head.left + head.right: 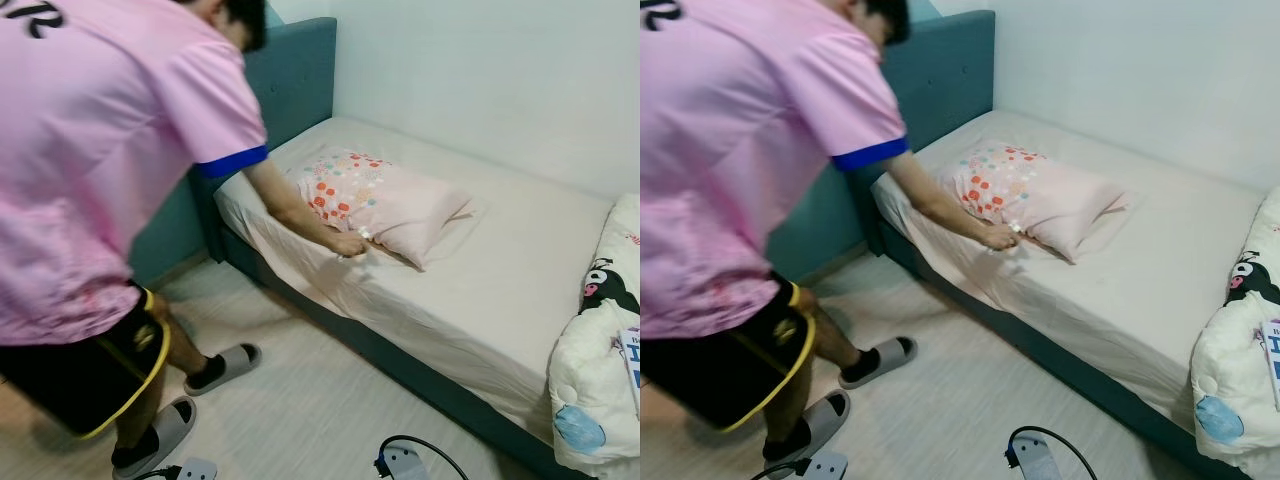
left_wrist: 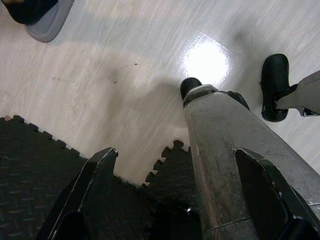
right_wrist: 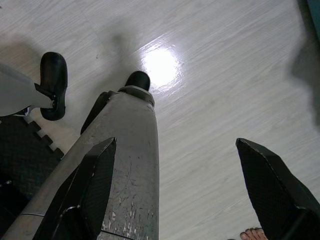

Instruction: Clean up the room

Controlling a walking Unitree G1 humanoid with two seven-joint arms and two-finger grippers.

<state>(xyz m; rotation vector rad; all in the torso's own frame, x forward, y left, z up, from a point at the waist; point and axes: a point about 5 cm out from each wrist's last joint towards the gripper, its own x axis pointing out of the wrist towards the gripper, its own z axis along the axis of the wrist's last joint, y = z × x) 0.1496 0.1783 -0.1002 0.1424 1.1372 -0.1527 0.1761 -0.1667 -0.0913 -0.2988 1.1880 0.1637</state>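
Left hand point(image 2: 175, 190) and right hand point(image 3: 175, 185) hang idle over the floor point(image 3: 225, 75), fingers spread, gripping nothing. Ahead, a person's hand point(image 1: 349, 243) touches the bed point(image 1: 500, 290) just beside the pillow point(image 1: 385, 200).

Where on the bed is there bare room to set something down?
The sheet lies bare between the pillow and the quilt, from the wall to the bed's near edge. A smaller strip runs behind the pillow along the wall. The head end is crowded: the person's hand is at the pillow's near corner. The quilt covers the foot end.
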